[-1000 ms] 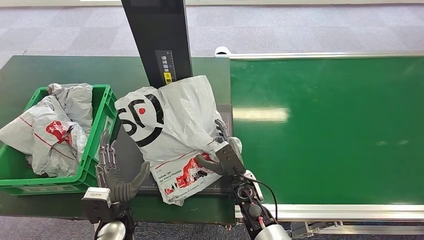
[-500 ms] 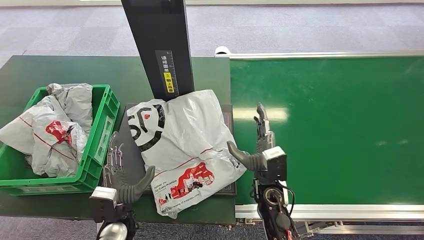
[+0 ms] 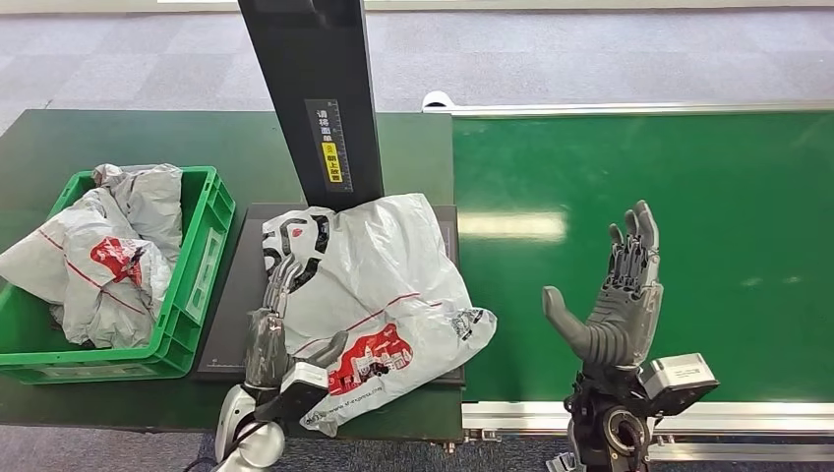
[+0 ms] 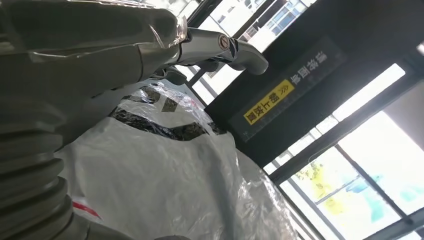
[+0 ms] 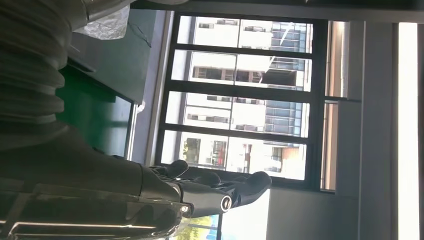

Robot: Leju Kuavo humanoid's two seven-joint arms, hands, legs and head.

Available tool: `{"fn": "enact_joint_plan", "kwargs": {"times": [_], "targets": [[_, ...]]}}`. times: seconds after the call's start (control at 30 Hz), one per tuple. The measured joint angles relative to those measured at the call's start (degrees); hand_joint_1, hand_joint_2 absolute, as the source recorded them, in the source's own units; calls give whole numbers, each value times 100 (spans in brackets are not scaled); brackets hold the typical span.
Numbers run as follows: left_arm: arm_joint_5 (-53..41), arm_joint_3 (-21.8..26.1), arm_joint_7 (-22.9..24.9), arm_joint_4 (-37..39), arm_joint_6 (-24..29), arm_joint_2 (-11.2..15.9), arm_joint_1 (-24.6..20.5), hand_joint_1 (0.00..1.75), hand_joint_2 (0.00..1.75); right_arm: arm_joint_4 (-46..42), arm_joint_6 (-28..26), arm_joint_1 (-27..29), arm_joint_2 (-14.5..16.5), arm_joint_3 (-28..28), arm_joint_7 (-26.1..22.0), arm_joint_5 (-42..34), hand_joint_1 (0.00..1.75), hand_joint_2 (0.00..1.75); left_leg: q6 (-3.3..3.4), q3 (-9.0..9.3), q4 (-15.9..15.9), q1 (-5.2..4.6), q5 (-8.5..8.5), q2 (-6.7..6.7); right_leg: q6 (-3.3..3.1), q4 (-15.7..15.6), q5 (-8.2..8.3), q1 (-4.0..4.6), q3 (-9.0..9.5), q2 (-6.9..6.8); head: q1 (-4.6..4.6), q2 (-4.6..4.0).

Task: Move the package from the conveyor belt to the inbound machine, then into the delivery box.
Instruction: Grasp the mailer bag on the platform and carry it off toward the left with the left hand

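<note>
At the left of the frame a green plastic crate [image 3: 202,258] with ribbed, slotted walls sits on the dark green table [image 3: 59,138], holding crumpled grey mailer bags [image 3: 108,256] with red print; judging by the task, this is the delivery box, set close beside the scanner so that a bag needs only a short carry. Just right of it, at lower centre, the package [image 3: 379,285] lies flat on the dark platform [image 3: 236,305] of the inbound machine, at the foot of the machine's black post [image 3: 310,88], likely so its label faces up for reading. It is a soft, glossy white plastic mailer, wrinkled, with a black round logo and red print, and 1 corner hangs over the platform's near edge. The left hand [image 3: 280,329] moves open above the package's left edge, fingers pointing up off the film; it grips nothing, though it looks placed to gather the slack plastic for the move toward the crate. At the right, the right hand [image 3: 615,310] is released, fingers spread and raised above the smooth, shiny green conveyor belt [image 3: 688,187], holding nothing.
</note>
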Motion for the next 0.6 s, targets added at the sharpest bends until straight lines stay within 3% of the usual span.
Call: {"fn": "enact_joint_plan", "kwargs": {"times": [0.17, 0.27, 0.53, 0.57, 0.6], "targets": [[-1844, -7, 968, 783, 504, -9, -497, 0, 175, -68, 302, -7, 84, -193, 0, -21, 0, 175, 0, -1, 0, 0, 0, -2, 0, 0, 0, 0, 1, -1, -1, 1], [-2564, -29, 1460, 1355, 481, -40, -851, 0, 175, -65, 406, -54, 148, -290, 0, -26, 0, 175, 0, 0, 0, 0, 1, -2, 1, 0, 1, 0, 3, -1, -1, 1], [-2543, -23, 1440, 2270, 27, -101, -1443, 0, 175, -31, 452, -132, 232, -461, 0, -39, 0, 175, 1, 4, 0, 0, 2, -5, 1, 1, 1, -1, 12, -7, -1, 1], [-2529, -22, 1426, 2346, -30, -105, -1500, 17, 175, -26, 464, -135, 240, -478, 0, -45, 0, 175, 1, 6, 0, -1, 2, -6, 1, 1, 1, -1, 16, -9, -1, 1], [-2517, -21, 1416, 2414, -78, -108, -1548, 58, 175, -21, 477, -136, 249, -493, 0, -49, 0, 175, 1, 9, 0, -1, 2, -6, 1, 1, 1, -1, 20, -10, -1, 0]]}}
